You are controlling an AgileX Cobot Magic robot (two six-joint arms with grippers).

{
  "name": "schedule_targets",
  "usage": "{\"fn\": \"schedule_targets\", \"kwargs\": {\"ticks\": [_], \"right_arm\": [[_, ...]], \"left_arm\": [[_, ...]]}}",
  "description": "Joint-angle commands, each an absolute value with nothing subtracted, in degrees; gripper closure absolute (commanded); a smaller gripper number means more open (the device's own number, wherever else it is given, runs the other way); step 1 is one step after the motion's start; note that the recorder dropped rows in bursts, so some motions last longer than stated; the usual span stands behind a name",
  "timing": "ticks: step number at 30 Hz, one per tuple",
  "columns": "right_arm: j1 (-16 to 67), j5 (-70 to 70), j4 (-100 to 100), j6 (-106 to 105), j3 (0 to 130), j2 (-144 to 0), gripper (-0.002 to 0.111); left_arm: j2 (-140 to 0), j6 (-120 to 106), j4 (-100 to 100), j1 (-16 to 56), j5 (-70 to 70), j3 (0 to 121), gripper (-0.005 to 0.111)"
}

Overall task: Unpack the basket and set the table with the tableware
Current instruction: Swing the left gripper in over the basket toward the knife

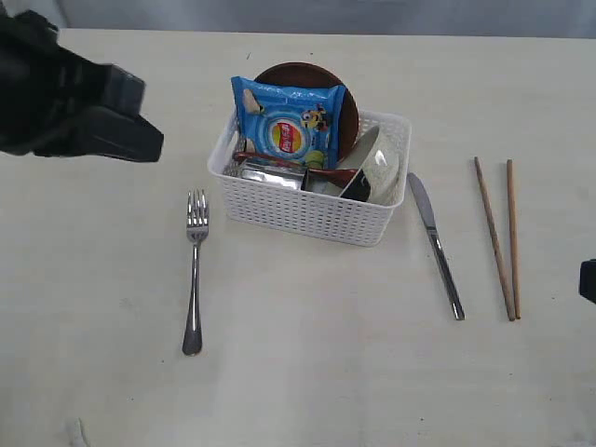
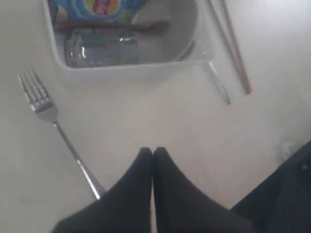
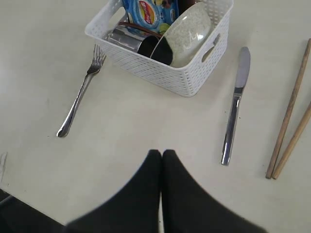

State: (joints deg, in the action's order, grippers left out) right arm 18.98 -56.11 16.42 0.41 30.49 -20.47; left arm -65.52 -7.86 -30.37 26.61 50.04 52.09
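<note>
Left fingers (image 2: 138, 194), right fingers (image 3: 180, 194) pressed together, empty; basket (image 1: 307, 209) well apart, ahead of both.

Open table (image 1: 317, 372) lies in front of the basket (image 1: 307, 219); fork (image 1: 194, 270) obstructs its left side, knife (image 1: 436, 247) and chopsticks (image 1: 498, 237) its right.

On the table (image 1: 307, 382), the fork (image 1: 195, 270) is lying left of the basket (image 1: 298, 210), the knife (image 1: 435, 244) and chopsticks (image 1: 494, 238) right.

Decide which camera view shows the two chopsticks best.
Exterior view: both chopsticks show whole, end to end. The right wrist view cuts the chopsticks off at its edge; the left wrist view catches only a blurred stretch.
</note>
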Motion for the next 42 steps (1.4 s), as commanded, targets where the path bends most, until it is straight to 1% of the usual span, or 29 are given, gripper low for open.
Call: {"fn": "schedule_targets", "kwargs": {"ticks": [1,5,9,18,23,25,29,36,42], "right_arm": [[19.1,-55.8,16.1,0.0,30.3,-20.1,0.108],[19.1,-55.8,16.1,0.0,30.3,-20.1,0.108],[19.1,-55.8,16.0,-0.9,30.3,-20.1,0.108],[19.1,-55.8,16.0,-2.4,30.3,-20.1,0.108],[19.1,-55.8,14.2,-2.0,30.3,-20.1,0.108],[19.1,-55.8,13.4,-0.9,30.3,-20.1,0.108],[19.1,-55.8,13.4,-0.9,30.3,-20.1,0.108],[19.1,-55.8,12.4,-0.9,30.4,-20.1,0.108],[19.1,-55.8,12.4,-0.9,30.4,-20.1,0.108]], "left_arm": [[-70.8,4.3,-15.3,34.5,49.5,54.2,0.107],[-75.7,10.0,-10.7,41.1,49.5,56.5,0.107],[-80.5,13.4,-7.7,45.7,49.5,60.6,0.107],[-89.7,17.5,-5.5,51.5,51.6,70.5,0.107],[-97.9,23.0,-3.1,57.0,54.3,78.1,0.107],[-100.8,24.5,-3.1,57.3,56.5,80.4,0.107],[-105.0,27.2,-1.8,57.3,60.1,80.7,0.107],[-110.2,36.1,5.3,57.3,54.1,80.7,0.107],[-113.6,40.8,12.3,57.2,53.0,80.7,0.107]]}}
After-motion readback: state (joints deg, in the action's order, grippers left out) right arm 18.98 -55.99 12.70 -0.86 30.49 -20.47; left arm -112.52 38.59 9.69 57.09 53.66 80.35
